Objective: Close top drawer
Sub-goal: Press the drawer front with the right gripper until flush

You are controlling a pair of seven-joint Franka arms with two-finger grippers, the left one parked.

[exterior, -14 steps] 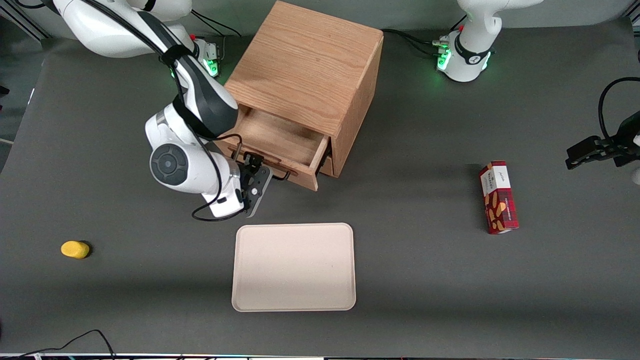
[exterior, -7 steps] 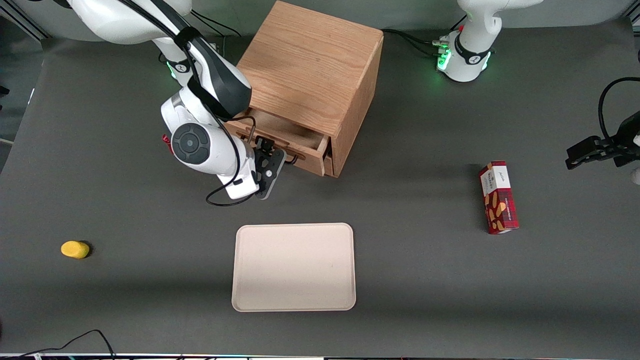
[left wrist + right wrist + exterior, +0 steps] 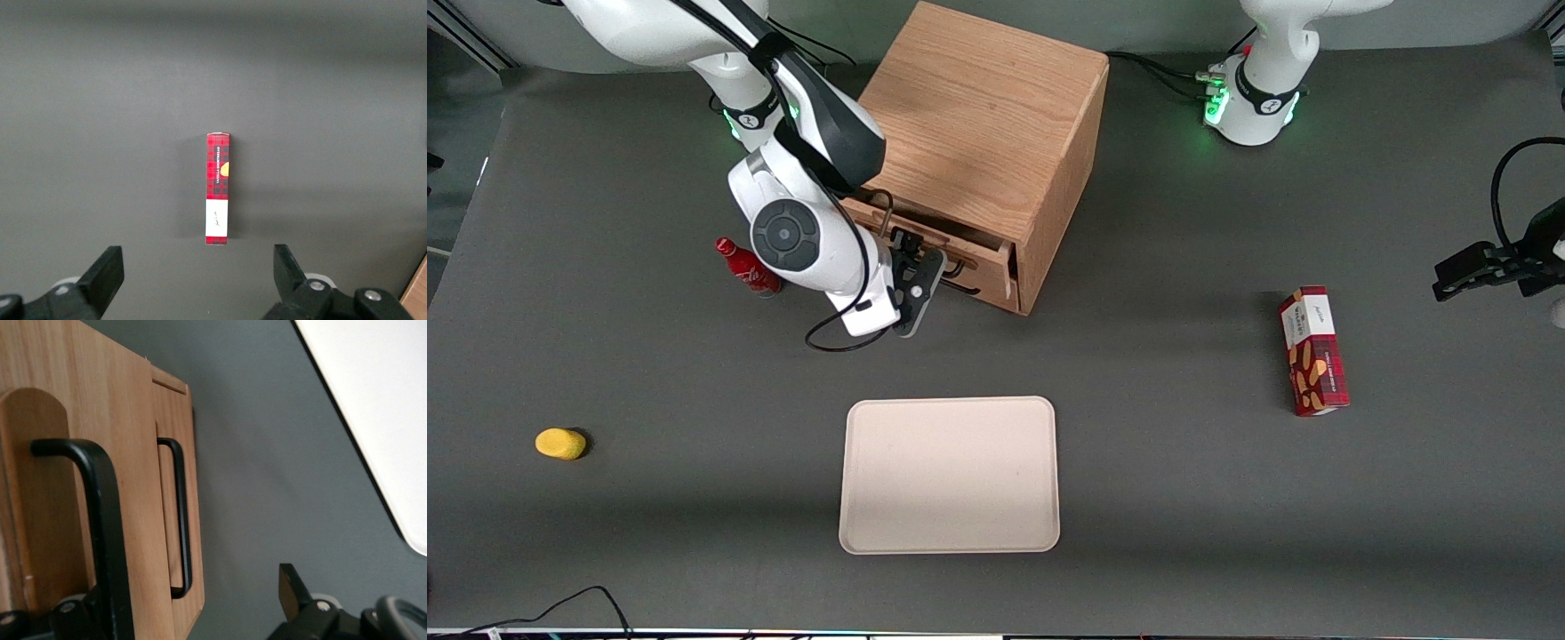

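- The top drawer (image 3: 938, 251) of the wooden cabinet (image 3: 983, 142) stands out a short way from the cabinet's front, its light-oak face tilted toward the front camera and toward the working arm's end of the worktop (image 3: 1183, 498).
- The drawer's thin black wire handle (image 3: 100, 520) runs across its face; in the right wrist view it lies close against the camera, just beside one dark finger (image 3: 291, 590) of the claw.
- The claw (image 3: 914, 286) sits directly in front of the drawer face, at the handle, nearer the front camera than the cabinet.
- The claw is spread wide.
- The lower drawer (image 3: 175, 520) shows under the top one in the right wrist view, with a like black handle, set farther in than the top drawer's face.
- A small red bottle (image 3: 747, 268) stands on the worktop beside the working arm, toward that arm's end of the worktop.
- A pale tray (image 3: 950, 474) lies flat, nearer the front camera than the cabinet and apart from it.
- A yellow object (image 3: 560, 443) rests well toward the working arm's end.
- A red patterned box (image 3: 1312, 349) lies toward the parked arm's end.
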